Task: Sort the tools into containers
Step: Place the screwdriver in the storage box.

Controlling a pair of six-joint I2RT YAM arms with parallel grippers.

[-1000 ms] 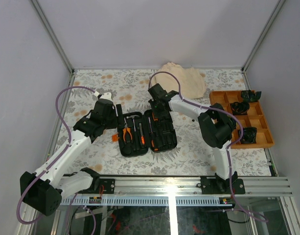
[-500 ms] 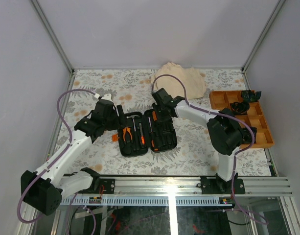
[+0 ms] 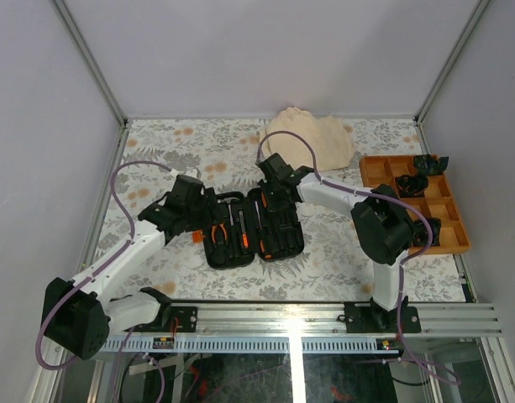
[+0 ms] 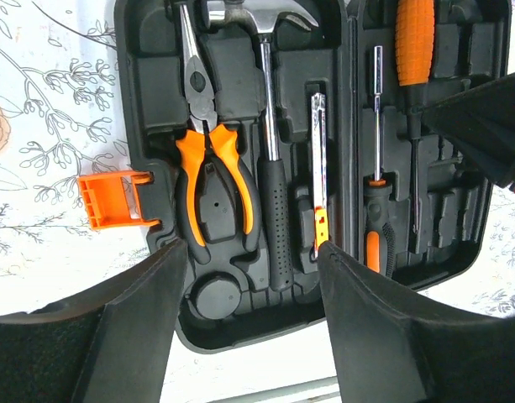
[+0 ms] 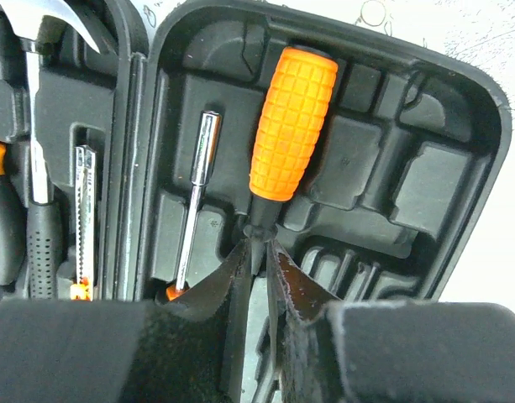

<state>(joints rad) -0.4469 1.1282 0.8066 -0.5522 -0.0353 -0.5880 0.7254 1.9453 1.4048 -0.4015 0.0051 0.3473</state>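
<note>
The black tool case [image 3: 278, 239] lies open and flat in the middle of the table. Its left half holds orange-handled pliers [image 4: 211, 164], a hammer [image 4: 270, 168] and a slim silver tool [image 4: 318, 159]. In the right half lie a nut driver [image 4: 375, 126] and an orange-handled screwdriver [image 5: 292, 126]. My right gripper [image 5: 264, 252] is shut on that screwdriver's thin shaft just below the handle, over the right half. My left gripper [image 4: 250, 252] hovers open above the left edge of the left half, with nothing between its fingers.
A beige folded cloth [image 3: 316, 138] lies at the back of the table. An orange divided tray [image 3: 455, 245] with black parts stands at the right. The case's orange latch [image 4: 114, 200] sticks out on its left side. Grey walls enclose the table.
My left arm has moved right, closer over the case's left half. My right gripper has shifted slightly toward the near side over the right half, and its elbow has swung.
</note>
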